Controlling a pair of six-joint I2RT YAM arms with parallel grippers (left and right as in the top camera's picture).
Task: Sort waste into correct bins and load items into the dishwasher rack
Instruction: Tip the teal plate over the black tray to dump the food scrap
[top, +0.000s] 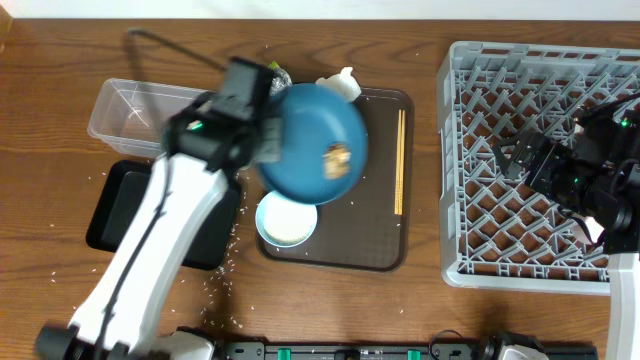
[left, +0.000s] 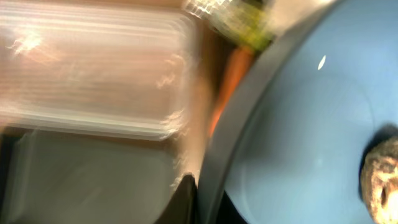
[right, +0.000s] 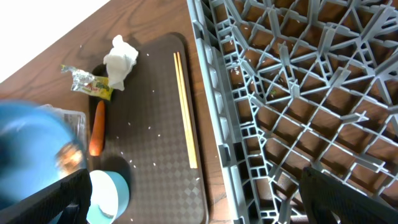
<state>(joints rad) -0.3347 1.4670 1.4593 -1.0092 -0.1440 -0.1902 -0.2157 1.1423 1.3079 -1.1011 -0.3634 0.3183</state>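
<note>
My left gripper (top: 268, 140) is shut on the rim of the dark-blue plate (top: 315, 145), held above the brown serving tray with a brown food lump (top: 337, 160) on it. The left wrist view shows a dark finger (left: 186, 199) against the plate's edge (left: 249, 124), with the carrot (left: 233, 74) and wrapper (left: 249, 25) beyond. My right gripper (right: 199, 211) is open over the grey dishwasher rack (top: 540, 160). The tissue (right: 119, 61), chopsticks (right: 185, 109) and light-blue cup (right: 106, 196) lie on the serving tray.
The clear tub (top: 130, 115) and the black tray (top: 120, 205) sit left of the brown serving tray (top: 380, 240). White rice grains are scattered on the wood around the black tray. The left arm stretches from the front edge over the black tray.
</note>
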